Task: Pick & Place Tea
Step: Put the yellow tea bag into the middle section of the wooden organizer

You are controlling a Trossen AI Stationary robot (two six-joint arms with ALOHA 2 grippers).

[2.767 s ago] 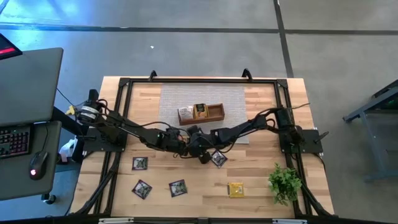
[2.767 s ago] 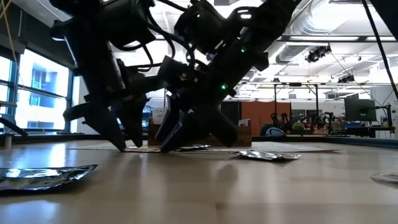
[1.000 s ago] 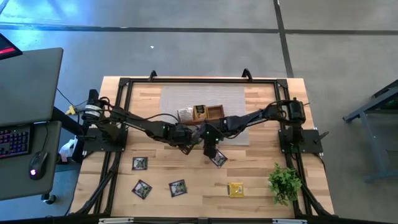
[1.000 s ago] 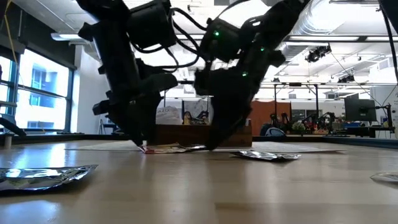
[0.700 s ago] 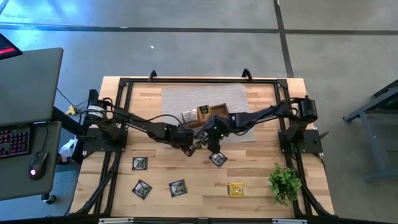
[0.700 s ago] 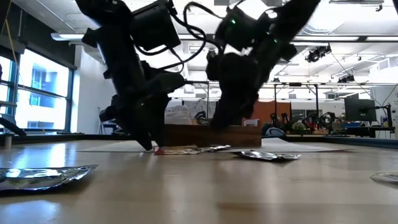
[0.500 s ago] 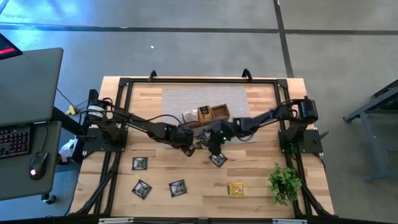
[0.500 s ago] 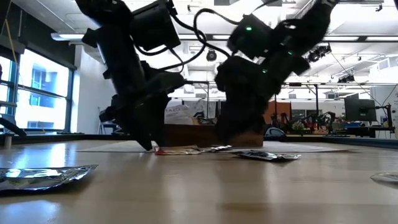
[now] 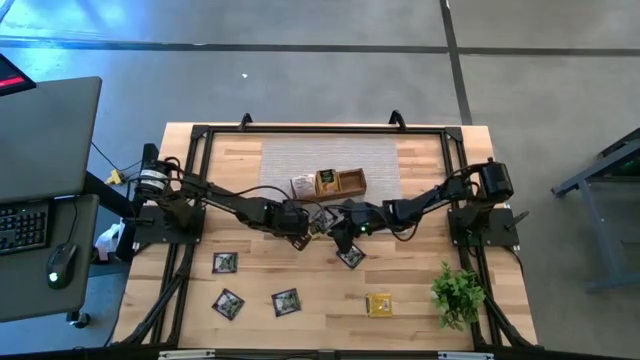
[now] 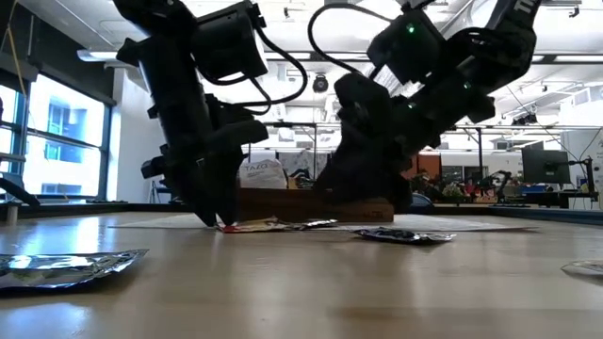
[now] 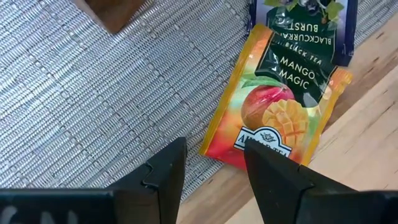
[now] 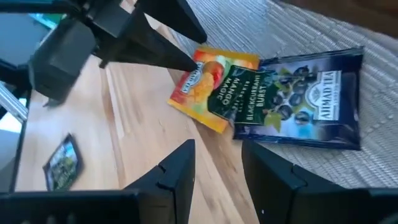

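Both arms meet mid-tabletop (image 9: 420,300) at the woven mat's (image 11: 81,106) front edge. The left end effector (image 11: 211,168) hangs fingers spread and empty just over the corner of the mango tea sachet (image 11: 277,106), which lies half off the mat and partly over the blackcurrant sachet (image 12: 305,102). The right end effector (image 12: 217,168) hovers beside them, fingers apart, holding nothing. I'd slide one finger under the overhanging corner before pinching, so only the mango sachet lifts.

Two sachets (image 12: 273,102) are being overlapped at the mat's (image 11: 74,106) front edge, just before the tray (image 9: 338,183).
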